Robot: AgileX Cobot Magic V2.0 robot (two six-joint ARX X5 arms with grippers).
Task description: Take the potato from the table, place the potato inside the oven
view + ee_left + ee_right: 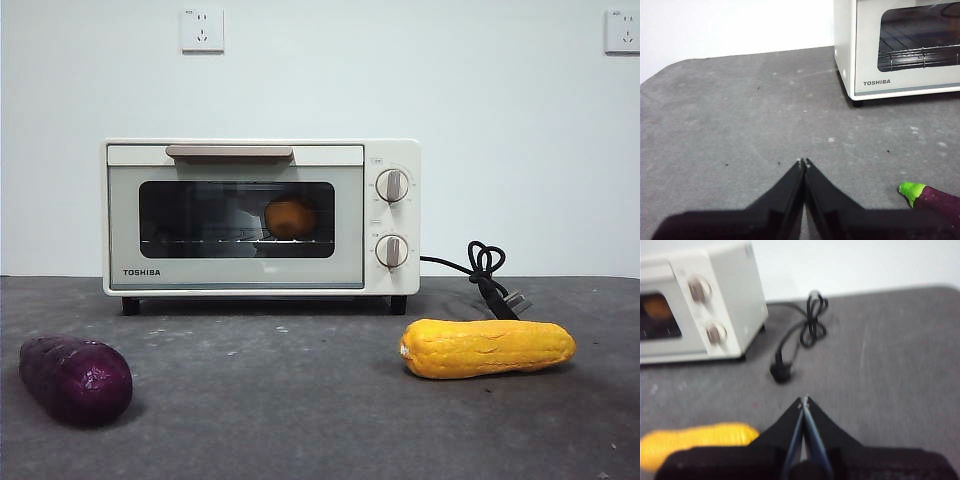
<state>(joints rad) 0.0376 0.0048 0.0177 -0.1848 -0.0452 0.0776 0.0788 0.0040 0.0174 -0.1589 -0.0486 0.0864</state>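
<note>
The potato [290, 218] sits in the oven [261, 216], apparently on its rack, oven on the table [300, 400].

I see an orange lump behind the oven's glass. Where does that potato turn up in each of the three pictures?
Front view: the potato sits on the wire rack behind the oven's dark window, towards the knob side.
Left wrist view: not in it; only part of the window and rack shows.
Right wrist view: a blurred orange patch behind the glass at the picture's edge, beside the knobs.
Shared landmark: the oven, in all three.

Left end effector [804, 162], right end effector [803, 400]: jaws closed.
</note>
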